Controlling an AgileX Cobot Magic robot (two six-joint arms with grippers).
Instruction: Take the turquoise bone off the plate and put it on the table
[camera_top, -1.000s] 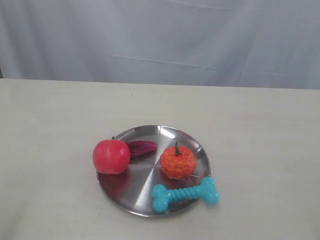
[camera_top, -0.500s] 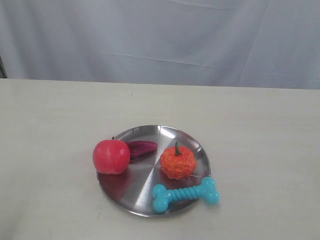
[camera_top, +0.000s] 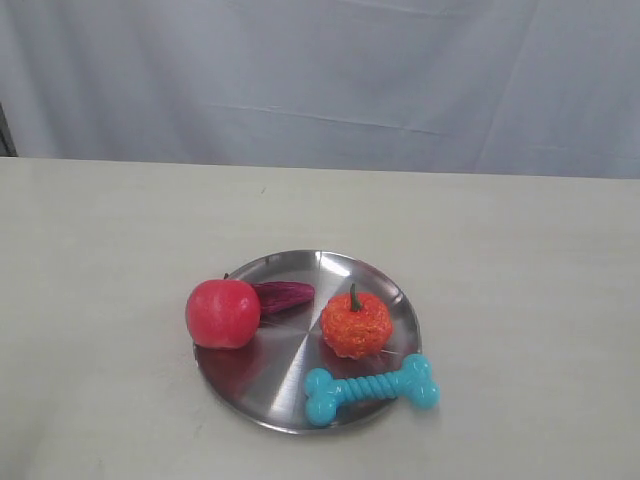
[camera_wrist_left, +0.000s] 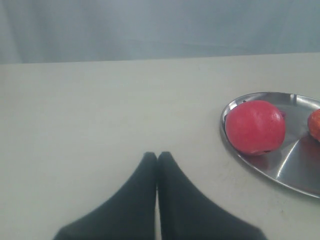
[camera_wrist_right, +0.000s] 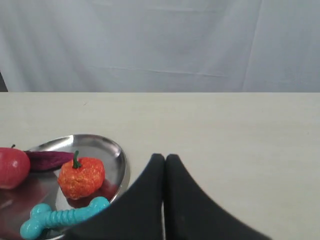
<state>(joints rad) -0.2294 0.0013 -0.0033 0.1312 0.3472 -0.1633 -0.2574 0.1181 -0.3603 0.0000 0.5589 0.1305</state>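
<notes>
The turquoise bone (camera_top: 371, 389) lies across the near right rim of the steel plate (camera_top: 330, 268), one knob hanging over the edge. It also shows in the right wrist view as the bone (camera_wrist_right: 62, 217), beside the black fingers. My right gripper (camera_wrist_right: 164, 158) is shut and empty, over the cream table (camera_top: 520, 280) to the right of the plate (camera_wrist_right: 114, 150). My left gripper (camera_wrist_left: 157, 155) is shut and empty, over the table left of the plate (camera_wrist_left: 295, 172). Neither gripper appears in the exterior view.
On the plate sit a red apple (camera_top: 222, 312), a purple vegetable (camera_top: 284, 296) and an orange pumpkin (camera_top: 355, 323), the pumpkin just behind the bone. A pale cloth backdrop (camera_top: 320, 80) hangs behind the table's far edge.
</notes>
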